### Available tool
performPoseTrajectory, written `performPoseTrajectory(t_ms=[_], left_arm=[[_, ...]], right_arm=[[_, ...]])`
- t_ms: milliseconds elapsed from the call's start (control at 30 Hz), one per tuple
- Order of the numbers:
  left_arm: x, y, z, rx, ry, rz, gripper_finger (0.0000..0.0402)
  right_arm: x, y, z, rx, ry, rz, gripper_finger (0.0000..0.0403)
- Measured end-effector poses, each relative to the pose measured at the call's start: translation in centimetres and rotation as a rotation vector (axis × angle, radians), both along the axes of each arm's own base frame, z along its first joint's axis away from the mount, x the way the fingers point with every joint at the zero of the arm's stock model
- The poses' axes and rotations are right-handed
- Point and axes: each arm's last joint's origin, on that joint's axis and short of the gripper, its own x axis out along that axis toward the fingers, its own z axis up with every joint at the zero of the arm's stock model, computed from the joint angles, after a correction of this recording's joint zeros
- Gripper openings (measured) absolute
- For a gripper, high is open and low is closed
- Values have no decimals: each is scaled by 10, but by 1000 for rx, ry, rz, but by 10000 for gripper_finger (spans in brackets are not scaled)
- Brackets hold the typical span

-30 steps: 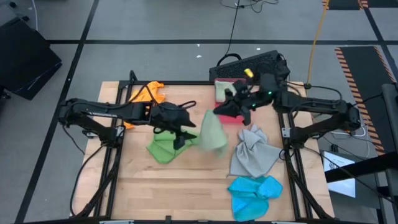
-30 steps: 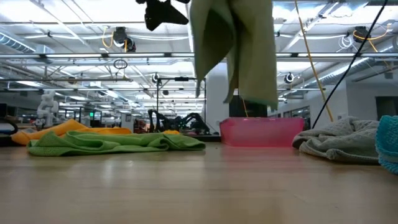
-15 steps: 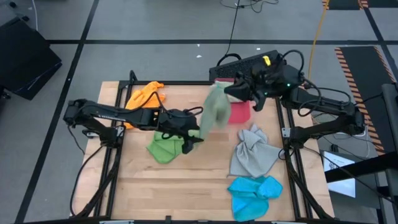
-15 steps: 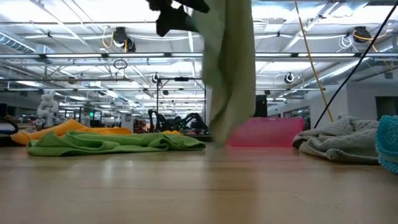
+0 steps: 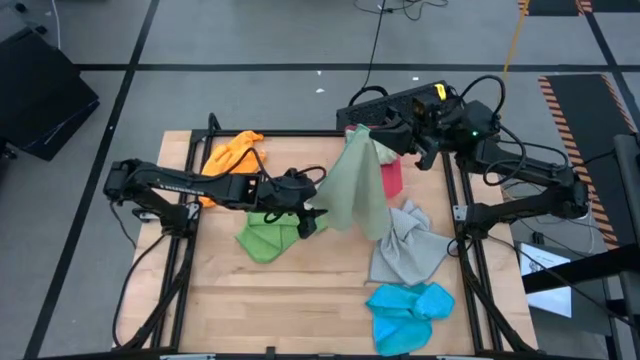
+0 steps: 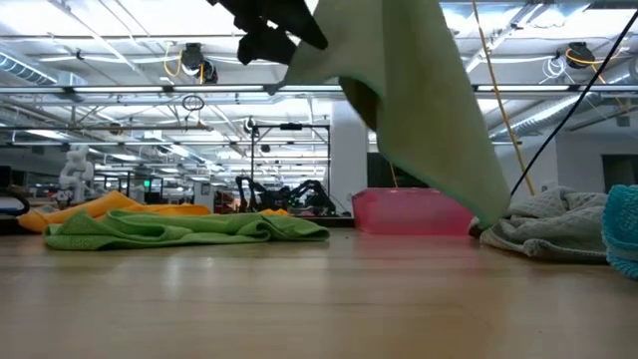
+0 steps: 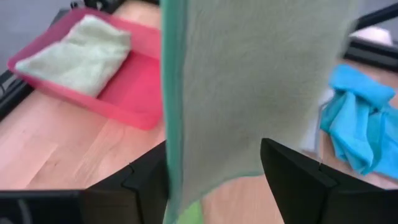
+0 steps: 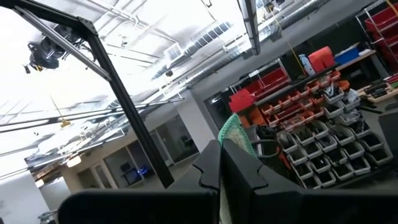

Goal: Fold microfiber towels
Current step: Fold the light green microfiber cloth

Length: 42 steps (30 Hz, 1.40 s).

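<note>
A pale wooden table (image 5: 310,300) carries the lot. Lying on it are an orange towel (image 5: 232,152) at the far left, a bright green towel (image 5: 266,238) near the middle, a grey towel (image 5: 408,250) and a bright blue towel (image 5: 408,310) to the right, and a pink-red tray (image 5: 390,178) at the far edge.

Even, bright overhead light fills the scene; ceiling lights (image 6: 189,60) glare in the low view and wash out the right wrist view's upper part. Shadows on the desk (image 5: 300,290) are faint. The hanging sage towel (image 7: 261,81) is blurred, as is the tray (image 7: 124,93) behind it.
</note>
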Motion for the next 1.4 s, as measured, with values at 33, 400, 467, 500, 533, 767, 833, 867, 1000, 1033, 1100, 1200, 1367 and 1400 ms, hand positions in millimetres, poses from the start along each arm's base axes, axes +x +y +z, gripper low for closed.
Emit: performPoseTrajectory(t_ms=[33,400,467,500,533,767,833,867,1000,1033,1100,1200,1367,1400], left_arm=[[-1,0,-1,-2,12,1,238],[-6,-1,-7,-61,97,-45,51],[-7,-2,-9,-97,119,-53,16],[-8,-3,-10,-127,125,-59,9],[-10,-3,-8,-162,125,-68,9],[-31,-36,30,-630,25,-379,5],[-45,-53,49,-742,-7,-516,5],[-52,-61,56,-781,-19,-567,4],[-83,-78,79,-795,-65,-656,4],[-90,-77,83,-755,-88,-644,4],[-104,-72,83,-659,-68,-573,3],[-117,-58,75,-484,0,-434,3],[-127,-33,46,-142,271,-189,4],[-128,-28,39,-90,319,-153,3]], right_arm=[[0,0,0,-1,0,0,0],[0,0,-1,-7,6,2,0],[0,0,-1,-6,16,3,0],[1,0,-2,-4,23,3,0],[1,0,-3,1,36,5,0],[5,25,-8,127,142,199,0],[6,38,-8,169,157,269,0],[6,45,-8,192,164,306,0],[10,68,-9,286,213,419,0],[11,71,-11,297,227,412,0],[16,74,-17,295,258,346,0],[24,71,-32,270,352,192,0],[46,57,-68,213,535,-119,0],[50,54,-76,209,560,-182,0]])
